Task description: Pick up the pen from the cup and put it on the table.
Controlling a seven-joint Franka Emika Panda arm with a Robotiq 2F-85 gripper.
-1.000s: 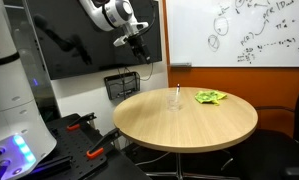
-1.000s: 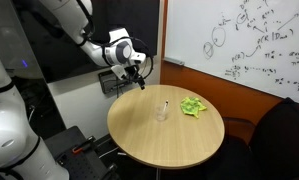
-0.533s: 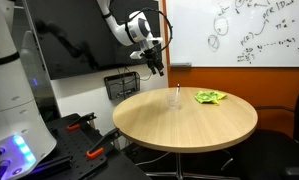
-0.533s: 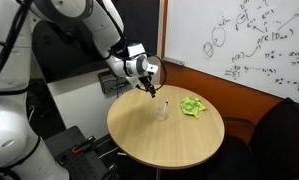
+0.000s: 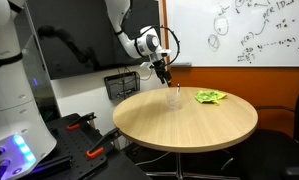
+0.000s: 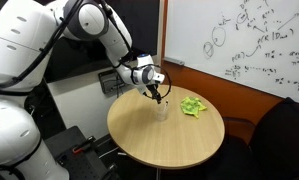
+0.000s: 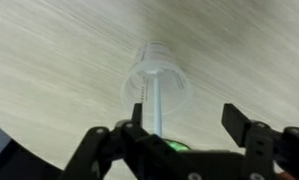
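Note:
A clear plastic cup (image 5: 175, 98) stands on the round wooden table (image 5: 179, 125), also seen in an exterior view (image 6: 162, 110) and from above in the wrist view (image 7: 155, 88). A pale pen (image 7: 155, 100) stands upright inside it. My gripper (image 5: 165, 77) hangs just above and beside the cup, also in an exterior view (image 6: 157, 94). In the wrist view the gripper (image 7: 184, 122) is open, its dark fingers (image 7: 242, 125) apart, with the cup and pen ahead of the gap between the fingers. It holds nothing.
A crumpled green cloth (image 5: 210, 97) lies on the table beyond the cup, also in an exterior view (image 6: 193, 105). A whiteboard (image 5: 239, 30) hangs behind. A dark monitor and a wire basket (image 5: 122, 85) stand at the wall. Tools lie on a low cart (image 5: 84, 140).
The arm has swung from over the table's edge towards the cup and come down; the gripper now hangs just above it. Cup, pen and cloth have not moved.

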